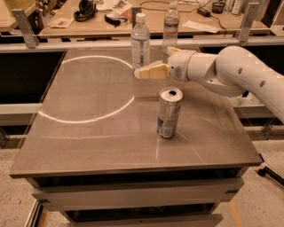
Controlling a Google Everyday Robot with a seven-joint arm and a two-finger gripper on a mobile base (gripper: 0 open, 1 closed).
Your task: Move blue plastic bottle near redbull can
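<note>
The blue plastic bottle (140,41), clear with a white cap and a wide pale label, stands upright at the far middle of the brown table (88,133). The redbull can (169,112), silver with blue patches, stands upright nearer the front, right of centre. My gripper (138,74) reaches in from the right on a white arm (230,71). Its cream tip lies in front of the bottle's lower part, above and behind the can. It holds nothing that I can see.
A second clear bottle (171,25) with a narrower label stands behind, to the right of the first. A bright ring of light (80,119) lies on the table's left half. A desk with headphones (86,9) and papers runs behind a rail.
</note>
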